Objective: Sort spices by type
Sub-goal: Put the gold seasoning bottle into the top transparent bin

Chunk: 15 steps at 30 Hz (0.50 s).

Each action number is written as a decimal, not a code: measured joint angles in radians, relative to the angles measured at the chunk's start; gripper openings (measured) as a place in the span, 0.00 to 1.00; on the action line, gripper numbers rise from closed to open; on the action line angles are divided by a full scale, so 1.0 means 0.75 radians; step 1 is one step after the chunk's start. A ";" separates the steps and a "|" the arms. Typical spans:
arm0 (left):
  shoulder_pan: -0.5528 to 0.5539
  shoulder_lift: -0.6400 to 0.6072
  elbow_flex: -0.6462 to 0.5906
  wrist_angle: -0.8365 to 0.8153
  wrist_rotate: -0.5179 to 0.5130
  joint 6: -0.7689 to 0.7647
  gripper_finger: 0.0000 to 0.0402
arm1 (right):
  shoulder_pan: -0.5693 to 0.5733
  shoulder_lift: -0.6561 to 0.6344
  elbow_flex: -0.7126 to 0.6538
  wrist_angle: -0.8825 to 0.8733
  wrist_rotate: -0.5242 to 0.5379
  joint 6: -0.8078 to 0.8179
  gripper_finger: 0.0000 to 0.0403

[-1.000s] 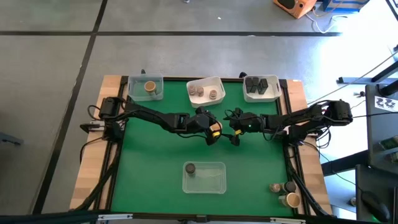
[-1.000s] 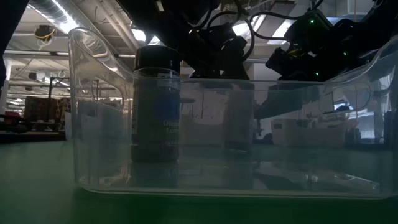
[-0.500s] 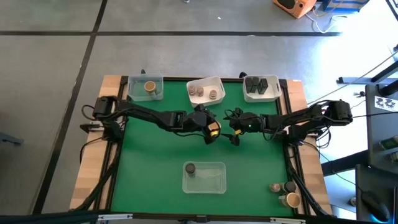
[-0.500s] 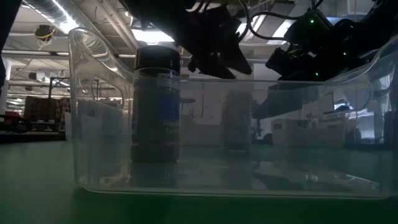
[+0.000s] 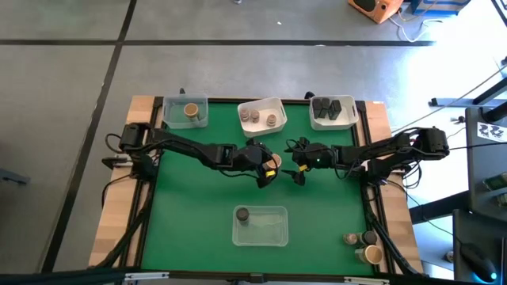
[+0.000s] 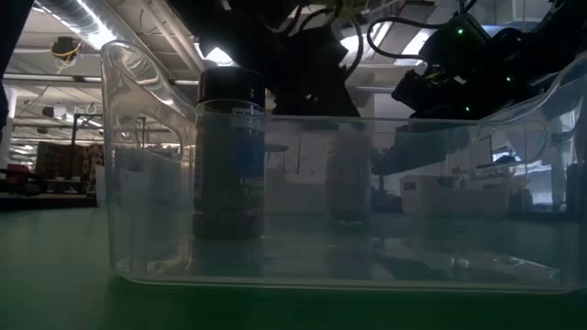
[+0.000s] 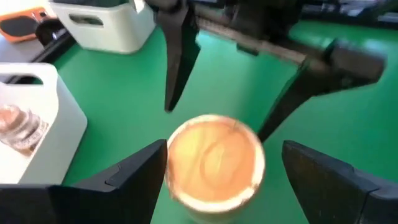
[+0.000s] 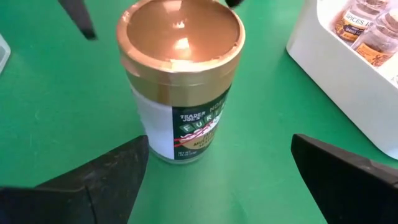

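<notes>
A tan-topped spice jar point(image 5: 272, 165) point(image 8: 180, 81) stands upright on its base on the green mat at mid-table, between my two grippers. My left gripper point(image 5: 266, 172) point(image 7: 224, 149) is open, its fingers on either side of the jar point(image 7: 214, 162); a gap shows on one side, and I cannot tell about the other. My right gripper point(image 5: 299, 171) point(image 8: 219, 146) faces it from the table's right, open wide, fingers clear of the jar.
Along the far edge stand a clear bin point(image 5: 186, 112) with a tan-topped jar, a white bin point(image 5: 262, 115) with pale-topped jars and a bin point(image 5: 333, 111) with dark-topped ones. A clear tray point(image 5: 260, 225) near the front holds a dark-topped jar point(image 6: 231, 156). More jars point(image 5: 360, 244) stand at the near right corner.
My left gripper has drawn back a little toward the table's left edge, staying open. The tan-topped jar has stayed standing on the mat.
</notes>
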 joint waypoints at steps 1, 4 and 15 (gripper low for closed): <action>0.001 0.008 -0.002 0.001 0.000 0.000 0.76 | 0.000 0.000 0.000 0.000 0.000 0.000 0.97; 0.001 0.013 -0.002 0.005 0.015 0.006 0.76 | 0.000 0.000 0.000 0.005 0.000 0.000 0.97; 0.033 0.096 0.003 0.139 0.031 0.038 0.76 | 0.000 0.000 0.000 0.006 0.021 0.001 0.97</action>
